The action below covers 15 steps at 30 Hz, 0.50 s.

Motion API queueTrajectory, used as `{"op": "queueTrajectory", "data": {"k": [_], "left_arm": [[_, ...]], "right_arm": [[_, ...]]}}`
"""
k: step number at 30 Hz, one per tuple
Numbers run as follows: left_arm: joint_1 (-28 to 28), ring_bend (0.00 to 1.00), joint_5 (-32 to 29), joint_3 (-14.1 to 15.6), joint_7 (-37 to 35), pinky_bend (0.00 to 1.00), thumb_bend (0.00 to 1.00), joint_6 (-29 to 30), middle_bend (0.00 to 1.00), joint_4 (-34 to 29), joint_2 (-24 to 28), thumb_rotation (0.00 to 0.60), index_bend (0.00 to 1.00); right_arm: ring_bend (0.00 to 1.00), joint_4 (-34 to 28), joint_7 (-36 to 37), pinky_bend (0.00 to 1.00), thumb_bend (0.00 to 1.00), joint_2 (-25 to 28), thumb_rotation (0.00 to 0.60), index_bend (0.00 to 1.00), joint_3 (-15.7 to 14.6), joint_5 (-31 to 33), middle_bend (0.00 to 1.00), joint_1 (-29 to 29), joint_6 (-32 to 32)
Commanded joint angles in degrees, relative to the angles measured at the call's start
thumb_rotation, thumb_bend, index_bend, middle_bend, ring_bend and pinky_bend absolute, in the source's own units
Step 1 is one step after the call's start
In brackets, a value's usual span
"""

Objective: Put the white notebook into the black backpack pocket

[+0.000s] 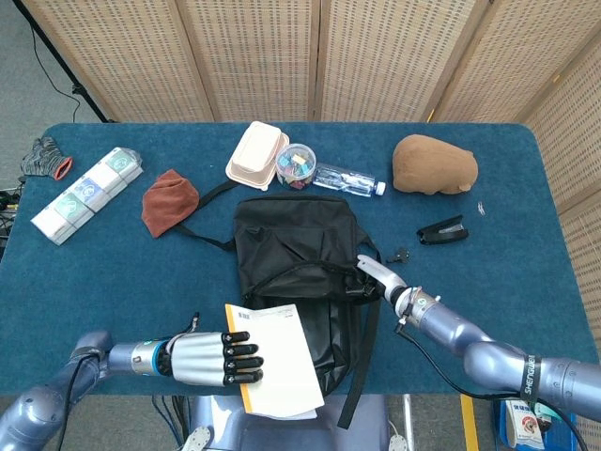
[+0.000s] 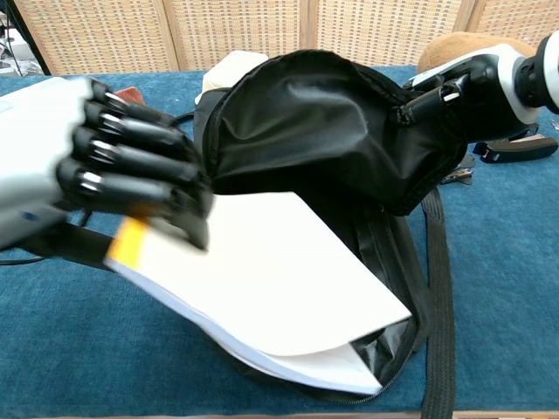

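My left hand [image 2: 96, 166] grips the white notebook [image 2: 271, 279] by its yellow-spined edge, holding it over the black backpack's [image 1: 291, 244] open pocket, not yet inside. My right hand [image 2: 476, 83] pinches the flap up; sliding the notebook in remains.

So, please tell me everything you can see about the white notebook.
The white notebook is thin and flexible, with plain white covers and an orange-yellow strip along its spine edge. The left hand grips it at that spine end. It is held tilted above the open pocket of the black backpack, its free corner reaching toward the opening, pages sagging slightly.
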Motion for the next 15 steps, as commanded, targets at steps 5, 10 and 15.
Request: {"op": "queueTrajectory", "data": {"k": [5,10,15], "left_arm": [[-3.8,0.53,-1.5,1.3,0.7,0.69,0.49,-4.6,0.60,5.8,-4.9,0.600,0.78],[-4.7,0.53,-2.8,2.6,0.2,0.69,0.49,-7.6,0.60,9.0,-7.0,0.600,0.78],[-5.2,0.53,-3.8,4.0,-0.1,0.69,0.49,-10.5,0.60,11.6,-8.5,0.600,0.78]], "right_arm": [[0.31,-1.0,0.7,0.08,0.92,1.4,0.600,0.58,-0.2,-1.0,0.54,0.0,-1.5],[0.31,-1.1,1.6,0.05,0.93,2.0,0.600,0.59,0.2,-2.0,0.55,-0.3,-3.2],[0.31,-1.1,2.7,0.05,0.94,2.7,0.600,0.60,1.0,-3.0,0.56,-0.6,-5.2]]}}
